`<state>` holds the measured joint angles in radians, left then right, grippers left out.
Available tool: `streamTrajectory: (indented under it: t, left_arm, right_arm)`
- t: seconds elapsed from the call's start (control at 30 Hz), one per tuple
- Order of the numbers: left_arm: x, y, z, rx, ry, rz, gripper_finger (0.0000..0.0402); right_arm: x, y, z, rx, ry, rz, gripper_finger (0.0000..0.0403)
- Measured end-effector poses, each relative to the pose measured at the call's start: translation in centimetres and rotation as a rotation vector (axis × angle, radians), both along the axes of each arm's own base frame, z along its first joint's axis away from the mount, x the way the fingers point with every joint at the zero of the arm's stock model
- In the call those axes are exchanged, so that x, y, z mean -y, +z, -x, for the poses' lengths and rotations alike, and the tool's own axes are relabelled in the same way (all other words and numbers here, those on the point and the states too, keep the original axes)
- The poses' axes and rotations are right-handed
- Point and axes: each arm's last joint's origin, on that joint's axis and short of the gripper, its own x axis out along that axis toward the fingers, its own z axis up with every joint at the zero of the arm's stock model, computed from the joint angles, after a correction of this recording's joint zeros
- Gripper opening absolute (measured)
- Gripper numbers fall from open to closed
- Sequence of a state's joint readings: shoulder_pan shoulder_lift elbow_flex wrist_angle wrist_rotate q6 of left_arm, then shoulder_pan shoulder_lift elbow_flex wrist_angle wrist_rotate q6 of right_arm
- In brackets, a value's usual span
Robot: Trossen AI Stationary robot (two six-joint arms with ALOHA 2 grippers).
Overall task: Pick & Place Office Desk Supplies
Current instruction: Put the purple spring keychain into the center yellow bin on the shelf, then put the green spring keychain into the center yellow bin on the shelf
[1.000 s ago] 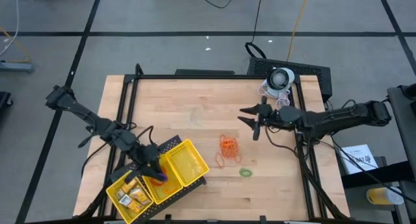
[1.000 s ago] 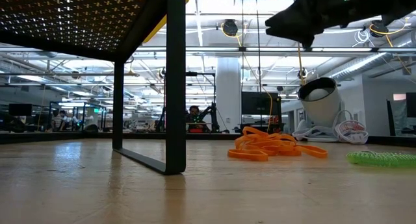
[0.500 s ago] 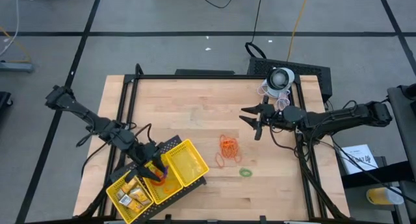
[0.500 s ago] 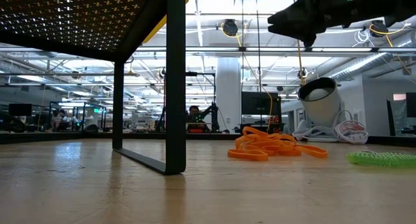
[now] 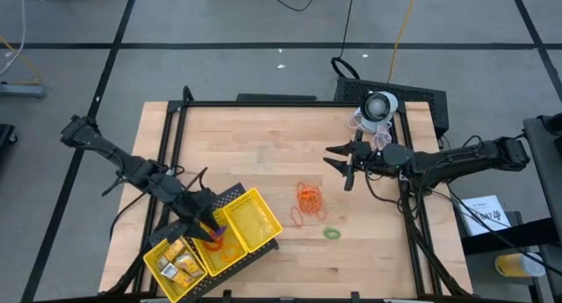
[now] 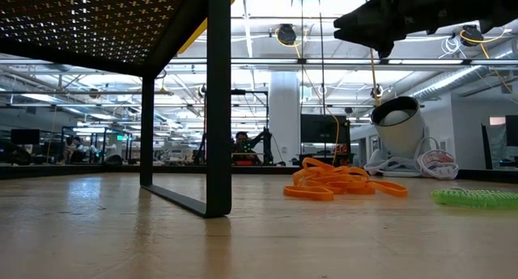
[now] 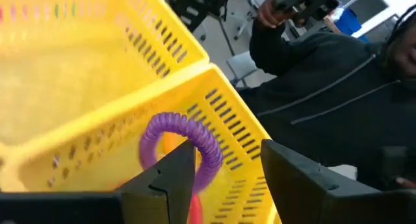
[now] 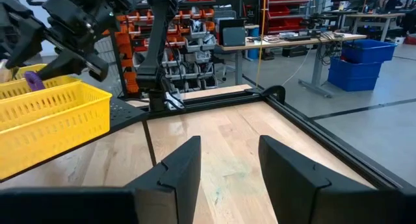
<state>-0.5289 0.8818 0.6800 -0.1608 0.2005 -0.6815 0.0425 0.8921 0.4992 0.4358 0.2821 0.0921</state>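
Office supplies are split between the tray and the bare table, so I judge the job partly done.

Starting at the left, my left gripper (image 5: 204, 226) hovers over the middle compartment of the yellow tray (image 5: 263, 217), which sits at the front-left of the wooden table (image 5: 255, 154). In the left wrist view its fingers (image 7: 170, 178) stand apart with nothing pinched between them, and a purple ring (image 7: 177, 146) still hangs at the tip of the left one, above the tray floor. The nearest compartment already holds small yellow-gold blocky pieces (image 5: 180, 263), and I see orange in the middle one. The last compartment looks bare to me.

Moving right, a pile of orange rubber bands (image 5: 308, 196) lies on the wood, with one loose orange loop (image 5: 306, 217) just beside it and a green ring (image 5: 331, 234) a little nearer the front edge. These are what I count as left to collect.

Furthest right, my right gripper (image 5: 344, 163) hangs above the table, away from the bands, jaws parted and empty. A white dome-shaped device (image 5: 379, 105) stands at the back-right corner.
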Motion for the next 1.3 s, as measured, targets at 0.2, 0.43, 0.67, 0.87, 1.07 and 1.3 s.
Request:
streamTrajectory:
  t: [0.2,0.43,0.67,0.87,1.07,1.3]
  left_arm:
    - [0.11,0.0,0.12,-0.074,-0.021,0.08,0.0179]
    - [-0.18,0.01,0.65,-0.103,-0.014,0.08,0.0175]
    - [-0.34,0.04,0.78,-0.109,0.012,0.08,0.0175]
    - [-0.5,-0.36,0.87,-0.176,0.067,0.087,0.0175]
    - [-0.46,-0.03,0.68,-0.13,0.078,0.094,0.0175]
    - [-0.42,0.24,0.62,-0.084,0.062,0.085,0.0175]
  right_arm:
    - [0.01,0.0,0.0,-0.001,-0.001,0.002,0.0144]
    - [0.01,0.01,0.0,0.0,0.0,0.003,0.0144]
    - [0.01,0.0,0.0,0.0,0.0,0.0,0.0144]
    - [0.01,-0.08,0.0,-0.008,0.0,0.0,0.0144]
    - [0.01,-0.07,0.0,-0.007,0.0,0.0,0.0144]
    - [0.01,-0.08,0.0,-0.008,0.0,0.0,0.0144]
